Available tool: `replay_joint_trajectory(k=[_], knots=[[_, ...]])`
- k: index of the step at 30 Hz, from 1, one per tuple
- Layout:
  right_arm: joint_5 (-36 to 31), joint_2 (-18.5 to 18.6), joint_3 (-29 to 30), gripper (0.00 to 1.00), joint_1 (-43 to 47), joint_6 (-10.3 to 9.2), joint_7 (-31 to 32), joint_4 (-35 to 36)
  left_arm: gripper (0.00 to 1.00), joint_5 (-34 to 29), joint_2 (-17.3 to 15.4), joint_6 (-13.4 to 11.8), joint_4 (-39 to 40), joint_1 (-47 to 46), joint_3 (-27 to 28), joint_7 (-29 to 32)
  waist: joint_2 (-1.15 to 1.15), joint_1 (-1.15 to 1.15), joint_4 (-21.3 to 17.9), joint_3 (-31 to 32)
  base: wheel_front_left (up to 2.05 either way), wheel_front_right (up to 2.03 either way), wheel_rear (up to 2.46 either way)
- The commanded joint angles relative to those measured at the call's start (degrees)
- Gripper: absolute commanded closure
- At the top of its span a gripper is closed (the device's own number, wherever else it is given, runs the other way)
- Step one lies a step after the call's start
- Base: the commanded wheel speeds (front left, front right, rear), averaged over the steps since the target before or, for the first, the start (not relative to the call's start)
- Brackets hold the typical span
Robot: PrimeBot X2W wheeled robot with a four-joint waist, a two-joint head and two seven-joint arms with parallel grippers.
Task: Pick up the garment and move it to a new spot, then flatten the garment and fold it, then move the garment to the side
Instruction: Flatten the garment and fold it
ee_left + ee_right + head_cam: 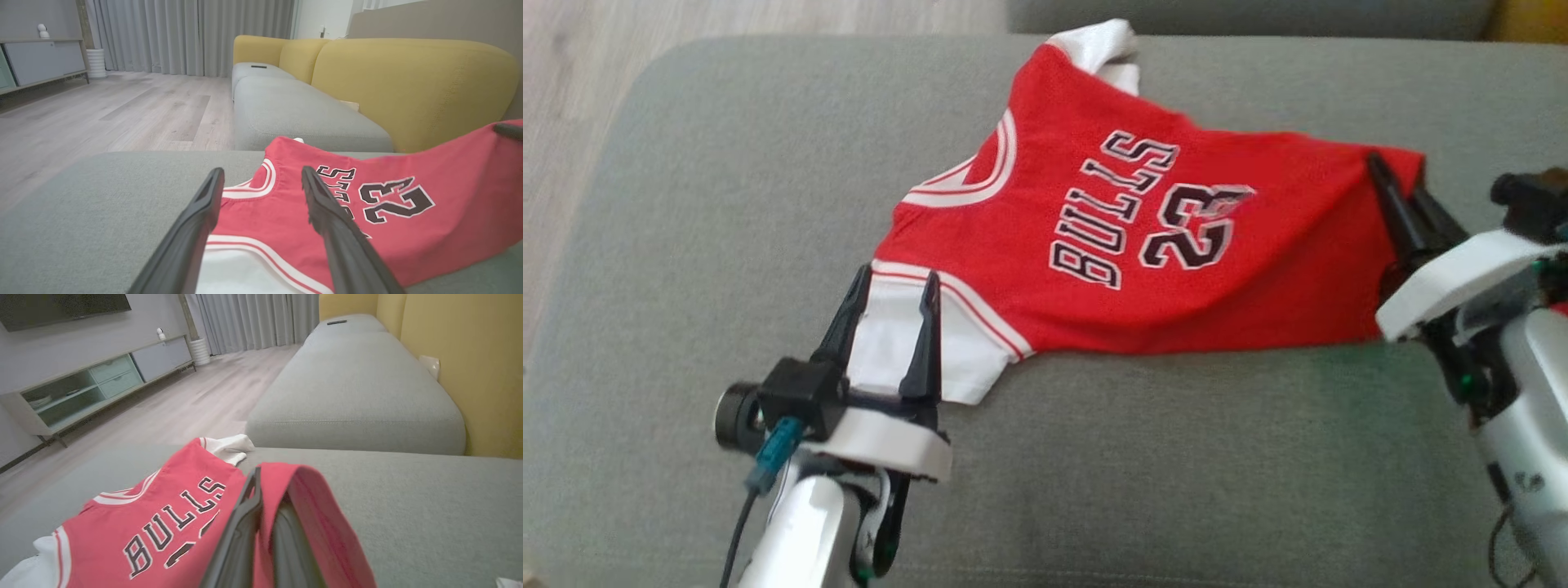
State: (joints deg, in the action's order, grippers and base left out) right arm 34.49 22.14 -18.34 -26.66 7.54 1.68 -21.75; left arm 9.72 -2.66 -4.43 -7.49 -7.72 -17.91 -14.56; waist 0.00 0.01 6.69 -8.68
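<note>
The garment is a red jersey with white sleeves and black "BULLS 23" lettering, spread on a grey sofa seat cushion. My left gripper stands open over the near white sleeve, one finger at its left edge and the other over its middle; the left wrist view shows the open fingers above the jersey. My right gripper is shut on the jersey's red hem corner at the right, lifting it slightly. In the right wrist view the red cloth drapes over the closed fingers.
The cushion's left edge drops to a wood floor. A second grey seat cushion lies beyond, with a yellow sofa back along the right. A low cabinet and curtains stand far off.
</note>
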Motion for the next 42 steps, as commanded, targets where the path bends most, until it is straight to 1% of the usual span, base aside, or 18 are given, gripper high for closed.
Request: replay_joint_trajectory(k=[1, 6, 9, 13, 16, 18, 19, 24, 29, 33, 37, 39, 42], knots=[[-0.8, 0.6, 0.5, 1.00, -3.1, -0.05, 0.2, 0.1, 0.00, 0.1, -0.2, 0.2, 2.0, -3.2, 1.4, -0.4, 0.00, -0.01, 1.7, -1.7, 0.00, 0.00, 0.00], [-3.8, 1.3, 2.1, 1.00, -8.0, -0.05, 1.1, -9.8, 0.00, 0.5, -0.2, 0.1, 1.8, -4.8, 0.3, -0.4, 0.00, -0.01, 4.0, -3.8, 0.00, 0.00, 0.00], [-5.7, 1.6, 2.3, 1.00, -11.0, -0.05, 0.4, -15.6, 0.00, 0.7, -0.2, -0.1, 1.7, -5.6, -0.2, -0.4, 0.00, -0.01, 5.1, -4.7, 0.00, 0.00, 0.00], [-7.6, 1.6, 1.6, 1.00, -14.6, -0.05, 0.0, -23.0, 0.00, 1.0, -0.2, -0.5, 1.7, -6.0, -0.5, -0.4, 0.00, -0.01, 5.8, -5.2, 0.00, 0.00, 0.00], [-8.8, 1.4, -0.1, 1.00, -16.6, -0.05, -0.1, -27.7, 0.00, 1.0, -0.2, -0.7, 1.8, -6.1, -0.6, -0.4, 0.00, -0.01, 5.9, -5.3, 0.00, 0.00, 0.00], [-10.1, 1.5, -1.6, 0.05, -17.9, -0.05, -0.6, -30.3, 0.00, 1.1, -0.2, -0.9, 1.7, -6.1, -0.3, -0.4, 0.00, -0.01, 5.5, -5.3, 0.00, 0.00, 0.00], [-10.6, 1.5, -2.1, 0.00, -18.5, -0.05, -1.2, -31.4, 0.00, 1.1, -0.2, -1.0, 1.7, -6.1, -0.2, -0.4, 0.00, -0.01, 5.3, -5.2, 0.00, 0.00, 0.00], [-10.9, 1.0, -2.8, 0.00, -20.5, -0.05, -5.7, -34.4, 0.00, 0.9, -0.2, -1.1, 1.4, -5.6, 0.9, -0.4, 0.00, -0.01, 3.4, -3.8, 0.00, 0.00, 0.00], [-8.5, 0.2, -3.0, 0.00, -18.9, -0.05, -11.4, -32.5, 0.00, 0.4, -0.2, -0.7, 1.0, -4.3, 2.9, -0.4, 0.00, -0.01, 0.6, -0.9, 0.00, 0.00, 0.00], [-5.4, -0.7, -1.6, 0.00, -15.1, -0.05, -14.4, -28.1, 0.00, 0.0, -0.2, -0.4, 1.1, -2.8, 4.5, -0.4, 0.00, -0.01, -1.7, 1.3, 0.00, 0.00, 0.00], [-3.4, -2.6, 1.1, 0.00, -9.4, -0.05, -15.9, -21.6, 0.00, -0.5, -0.2, -0.1, 1.3, -1.4, 6.0, -0.4, 0.00, -0.01, -3.6, 2.7, 0.00, 0.00, 0.00], [-3.3, -4.0, 3.0, 0.00, -6.0, -0.05, -16.3, -17.7, 0.00, -0.7, -0.2, 0.1, 1.5, -0.8, 6.7, -0.4, 0.00, -0.01, -4.4, 3.1, 0.00, 0.00, 0.00], [-5.3, -6.7, 6.0, 0.00, 0.0, -0.05, -16.6, -11.6, 0.00, -0.9, -0.2, 0.5, 1.6, -0.1, 7.6, -0.4, 0.00, -0.01, -5.1, 3.5, 0.00, 0.00, 0.00]])
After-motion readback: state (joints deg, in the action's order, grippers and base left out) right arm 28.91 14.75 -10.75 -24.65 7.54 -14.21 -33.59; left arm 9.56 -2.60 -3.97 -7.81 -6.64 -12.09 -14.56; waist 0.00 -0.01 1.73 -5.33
